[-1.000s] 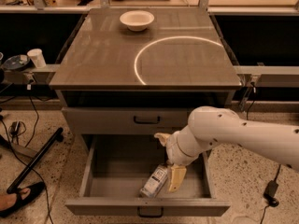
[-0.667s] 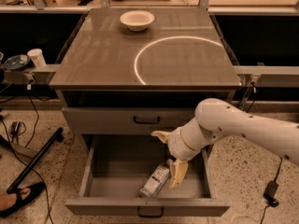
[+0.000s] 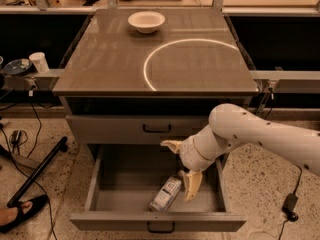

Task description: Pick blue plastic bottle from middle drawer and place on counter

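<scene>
The middle drawer (image 3: pixel 122 181) is pulled open below the counter (image 3: pixel 110 59). On its grey floor, near the front, lies the blue plastic bottle (image 3: pixel 166 193), on its side, cap pointing toward the back right. My gripper (image 3: pixel 181 165) hangs over the drawer's right half, open, its cream fingers spread wide. One finger (image 3: pixel 172 145) points left near the closed upper drawer; the other (image 3: pixel 192 184) points down just right of the bottle's cap end. Nothing is held between them.
A white bowl (image 3: pixel 146 20) sits at the counter's back left, and a bright arc (image 3: pixel 150 66) crosses the top. The upper drawer (image 3: pixel 115 129) is closed. A cup (image 3: pixel 39 62) stands on a left ledge. A dark pole (image 3: pixel 37 171), cables and a shoe (image 3: pixel 20 216) lie on the floor at left.
The white arm has turned slightly. The gripper stays over the drawer beside the bottle, and the bottle has not moved.
</scene>
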